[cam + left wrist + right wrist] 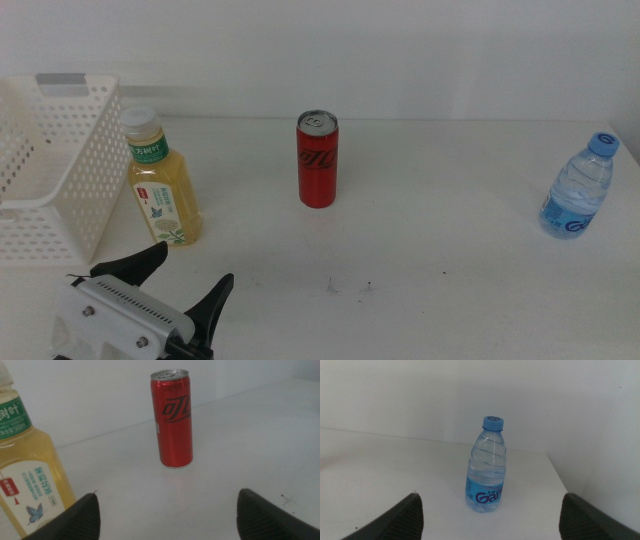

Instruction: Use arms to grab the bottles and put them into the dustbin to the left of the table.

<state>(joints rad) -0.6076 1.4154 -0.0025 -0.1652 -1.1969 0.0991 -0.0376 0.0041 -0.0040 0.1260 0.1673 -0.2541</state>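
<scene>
- The counter (450, 200) is plain white with a few dark specks near its front; it carries all three containers upright and well apart from one another.
- The bin (60, 170), a white perforated basket, sits at the far left edge and looks empty in the part that shows.
- The left claw (180, 278) hangs low at the front left with its jaws spread wide and nothing between them, near the tea bottle and just short of it.
- The tea bottle (163, 183) stands just beside the bin's wall, full of yellow liquid. I judge it the heaviest item; the smooth plastic may slip, so a hold across the labelled middle of the body looks safest.
- The can (318, 160) stands mid-counter, red and slim. It should be stiff but thin-walled, easy to dent or tip; a grip at mid-height would keep it steady.
- The water bottle (487, 467) stands at the far right near the counter's edge, small and clear with a blue cap. It looks light and soft-walled, likely to buckle under a hard squeeze; the ribbed waist above the label offers the best hold.
- The right claw (490, 515) shows only in its own wrist view, released and wide, facing the water bottle from a distance.
</scene>
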